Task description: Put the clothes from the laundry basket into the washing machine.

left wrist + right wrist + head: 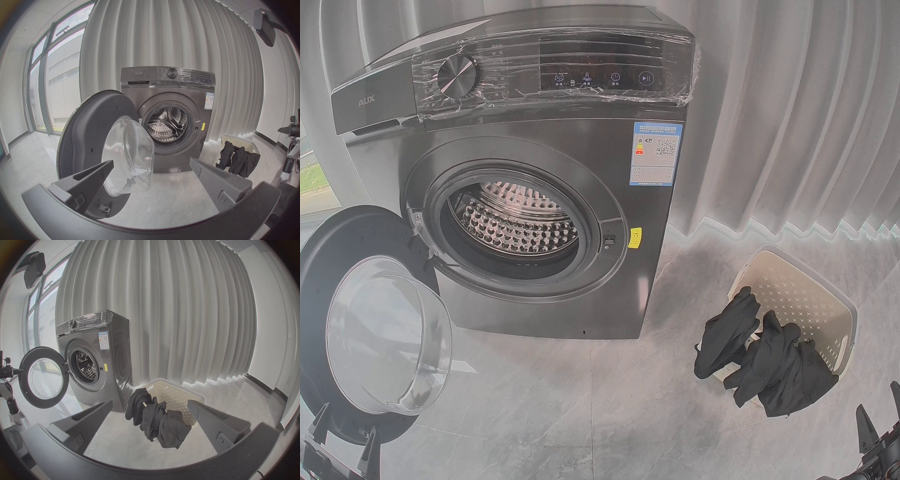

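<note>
Both jaws are wide open and empty. The bunched clothes (pixel 775 369) hang over the rim of the basket (pixel 806 294) on the right, so one pull may tip it or drop pieces.

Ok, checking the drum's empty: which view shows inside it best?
Head view: it looks closest into the drum, bare metal visible. Left wrist view shows it farther off, face-on; right wrist view, at a slant.

From the head, high and close, tilted down on the dark grey front-loading washing machine (pixel 625 206) and the cream perforated plastic laundry basket (pixel 800 300). From both wrists, lower and farther back, facing that same machine and basket, left squarely, right obliquely.
</note>
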Robot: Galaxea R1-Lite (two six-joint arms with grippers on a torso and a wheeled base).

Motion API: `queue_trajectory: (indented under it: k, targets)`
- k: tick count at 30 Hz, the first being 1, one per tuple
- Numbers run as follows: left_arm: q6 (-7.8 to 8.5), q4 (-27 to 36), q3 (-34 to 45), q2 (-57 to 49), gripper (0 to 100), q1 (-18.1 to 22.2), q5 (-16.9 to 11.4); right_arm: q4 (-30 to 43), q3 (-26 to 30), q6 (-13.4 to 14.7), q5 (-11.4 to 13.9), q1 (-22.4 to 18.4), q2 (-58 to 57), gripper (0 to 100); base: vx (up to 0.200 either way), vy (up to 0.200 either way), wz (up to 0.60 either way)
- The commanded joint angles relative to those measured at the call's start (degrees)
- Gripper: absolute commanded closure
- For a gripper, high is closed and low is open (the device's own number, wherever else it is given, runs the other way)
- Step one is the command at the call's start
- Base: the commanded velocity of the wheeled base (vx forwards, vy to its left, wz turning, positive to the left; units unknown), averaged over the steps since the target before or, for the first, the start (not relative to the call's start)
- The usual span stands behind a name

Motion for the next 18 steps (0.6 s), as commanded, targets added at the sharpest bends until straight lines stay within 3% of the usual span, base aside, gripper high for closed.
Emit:
queue_trajectory:
  k: [1,11,18]
  targets:
    - [0.02,-0.05,1.01,-1.01,0,0.0,-0.02,0.07,1.01,-0.09,0.13,0.07,-0.44,0,0.0,0.0,0.0]
    - [-0.15,-0.05,1.01,-1.01,0,0.0,-0.02,-0.11,1.01,-0.09,0.22,0.07,-0.44,0,0.0,0.0,-0.54]
    - [-0.15,-0.05,1.01,-1.01,0,0.0,-0.02,-0.02,1.01,-0.09,0.13,0.16,-0.53,0,0.0,0.0,0.0]
